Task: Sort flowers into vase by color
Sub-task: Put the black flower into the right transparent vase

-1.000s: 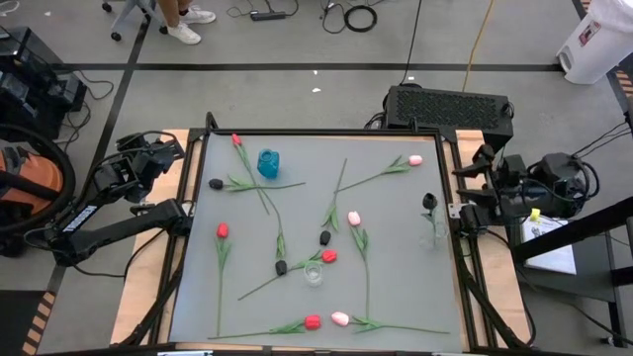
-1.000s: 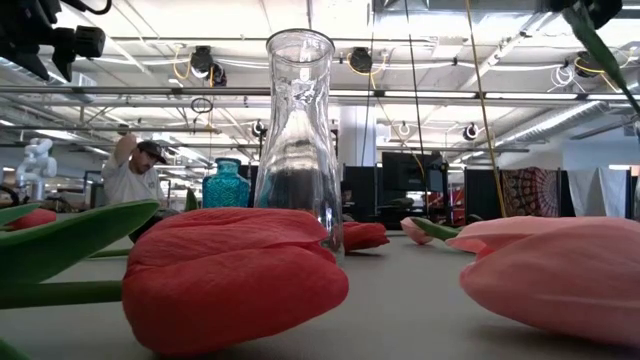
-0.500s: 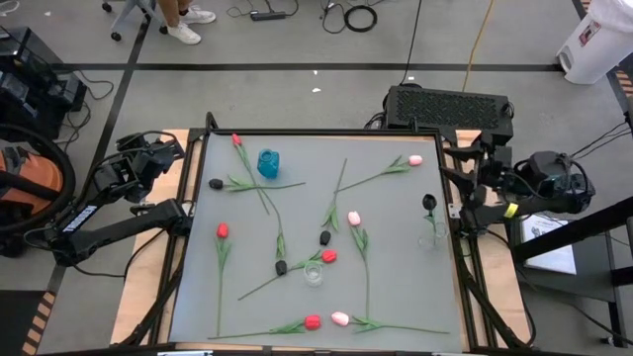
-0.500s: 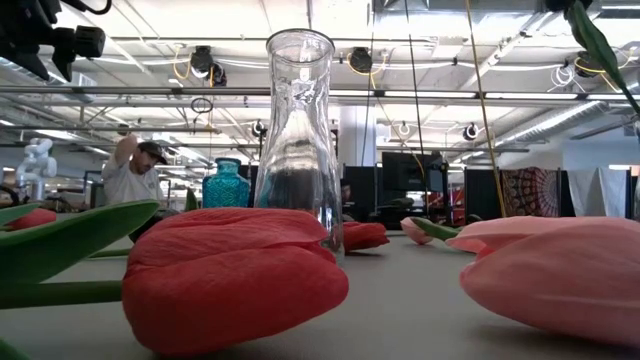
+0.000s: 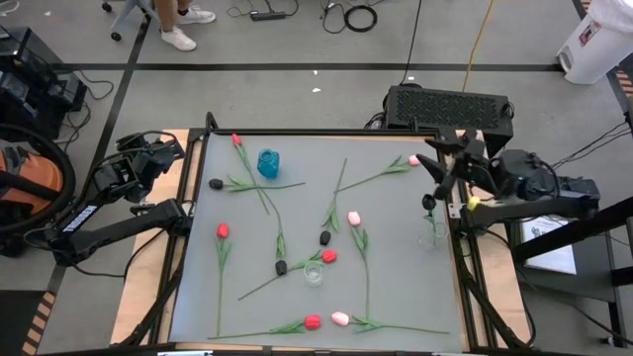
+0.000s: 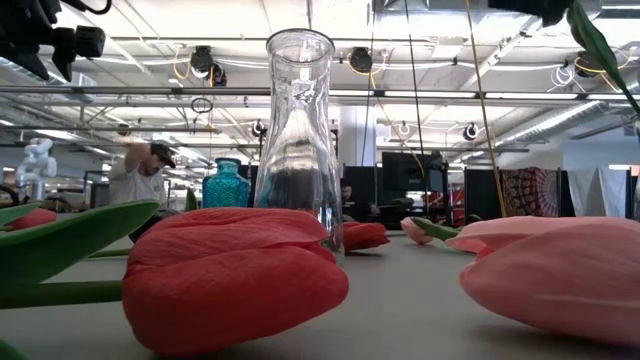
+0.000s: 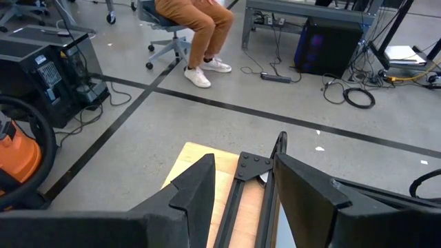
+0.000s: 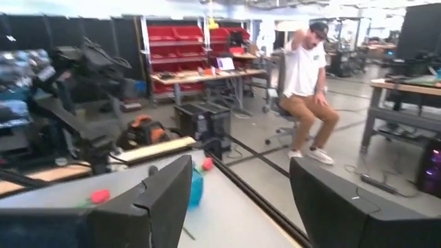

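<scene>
Several tulips with red, pink or black heads lie flat on the grey table (image 5: 396,297), among them a red one (image 5: 223,230), a pink one (image 5: 354,218) and a black one (image 5: 216,183). A blue vase (image 5: 267,162) stands far left and a clear vase (image 5: 314,274) stands mid-table. A second clear vase (image 5: 432,231) by the right edge holds a black tulip (image 5: 428,203) by its stem. My right gripper (image 5: 441,166) hangs open above the right edge, just beyond that vase. My left gripper (image 5: 170,148) waits open off the left edge (image 7: 244,200).
A black box (image 5: 450,104) sits behind the table's far right corner. The table's raised dark frame (image 5: 203,133) runs round the mat. A person sits on a chair (image 8: 303,76) on the floor beyond the far edge. In the low view a big red head (image 6: 235,275) lies in front of the clear vase (image 6: 300,130).
My right gripper has swung in from beyond the table's right edge toward the table, rising a little and tipping up to point level across the table. Its fingers stay open. The flowers and vases have not moved.
</scene>
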Motion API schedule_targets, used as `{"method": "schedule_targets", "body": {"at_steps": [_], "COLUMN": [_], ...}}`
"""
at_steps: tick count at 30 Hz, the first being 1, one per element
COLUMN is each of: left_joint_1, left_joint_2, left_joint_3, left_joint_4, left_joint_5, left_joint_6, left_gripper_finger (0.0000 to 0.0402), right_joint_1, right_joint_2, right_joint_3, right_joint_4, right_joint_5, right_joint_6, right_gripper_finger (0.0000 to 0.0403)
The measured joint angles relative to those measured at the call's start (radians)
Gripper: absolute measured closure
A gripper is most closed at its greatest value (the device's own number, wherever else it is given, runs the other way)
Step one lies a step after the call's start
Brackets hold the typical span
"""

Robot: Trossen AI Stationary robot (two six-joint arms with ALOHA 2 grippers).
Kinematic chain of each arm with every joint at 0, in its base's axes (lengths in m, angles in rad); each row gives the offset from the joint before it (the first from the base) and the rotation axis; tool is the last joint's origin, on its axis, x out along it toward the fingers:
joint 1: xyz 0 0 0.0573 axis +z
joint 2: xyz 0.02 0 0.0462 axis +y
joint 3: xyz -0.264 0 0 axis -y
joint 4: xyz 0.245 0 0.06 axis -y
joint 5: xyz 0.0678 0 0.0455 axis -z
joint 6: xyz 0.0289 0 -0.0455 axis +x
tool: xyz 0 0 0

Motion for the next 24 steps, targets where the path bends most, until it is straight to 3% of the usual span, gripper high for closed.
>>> {"method": "schedule_targets", "body": {"at_steps": [8, 17, 24], "left_joint_1": [0.000, 0.000, 0.000], "left_joint_2": [0.000, 0.000, 0.000], "left_joint_3": [0.000, 0.000, 0.000], "left_joint_4": [0.000, 0.000, 0.000], "left_joint_5": [0.000, 0.000, 0.000], "left_joint_6": [0.000, 0.000, 0.000], "left_gripper_finger": [0.0245, 0.0245, 0.0245], "right_joint_1": [-0.223, -0.490, -0.573], "right_joint_2": [0.155, 0.346, 0.463], "right_joint_3": [0.110, 0.249, 0.335], "right_joint_4": [-0.020, -0.117, -0.165], "right_joint_5": [-0.244, -0.581, -0.660], "right_joint_6": [-0.028, -0.187, -0.299], "right_gripper_finger": [0.0167, 0.0167, 0.0167]}}
